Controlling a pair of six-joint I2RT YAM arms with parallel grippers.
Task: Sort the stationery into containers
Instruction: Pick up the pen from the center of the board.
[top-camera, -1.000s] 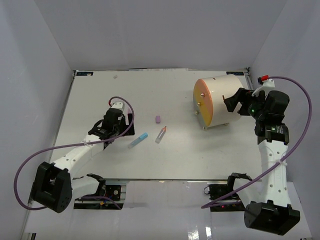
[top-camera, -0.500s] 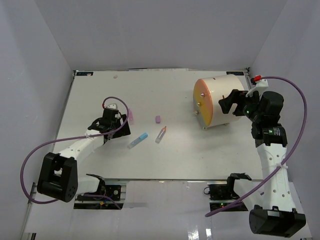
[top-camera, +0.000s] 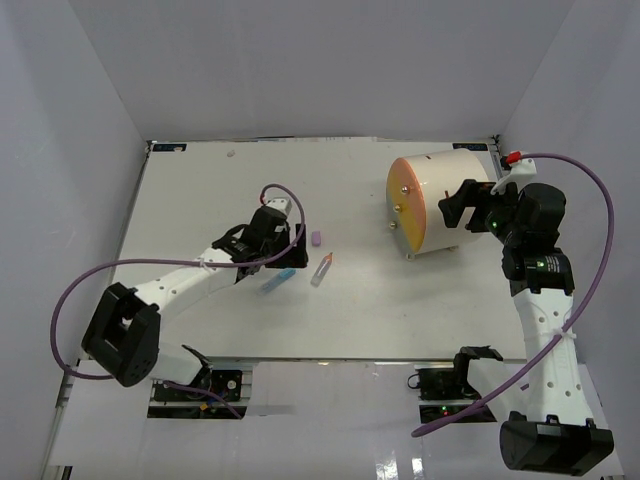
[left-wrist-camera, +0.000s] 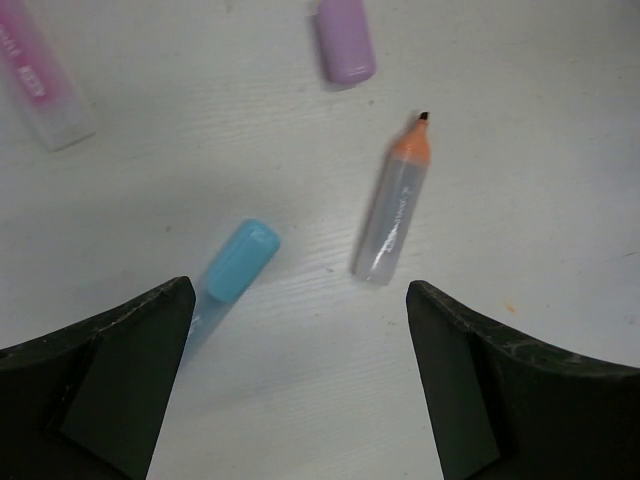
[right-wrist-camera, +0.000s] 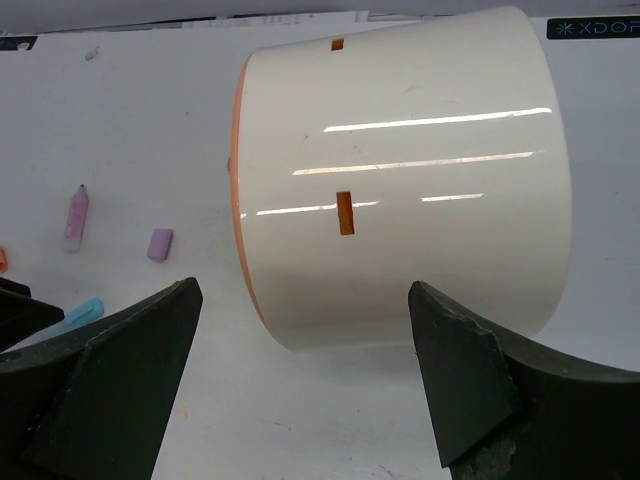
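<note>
Left wrist view: blue-capped pen (left-wrist-camera: 238, 262), orange-tipped clear marker (left-wrist-camera: 393, 205) and purple cap (left-wrist-camera: 345, 40) lie on the table (left-wrist-camera: 530, 130) under the wide-spread left gripper (left-wrist-camera: 300, 300). The right gripper (right-wrist-camera: 305, 300), likewise spread, faces the cream drum (right-wrist-camera: 400, 180).

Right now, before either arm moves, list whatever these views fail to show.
- Pink translucent marker: left wrist view, top end cut off by the frame edge.
- Blue-capped clear pen: left wrist view, barrel's end hidden behind the left jaws.
- Large cream-white cylindrical drum: right wrist view, its orange round face is edge-on, so its details are hidden.
- Orange-tipped clear marker: right wrist view, cut off at the left edge.
</note>
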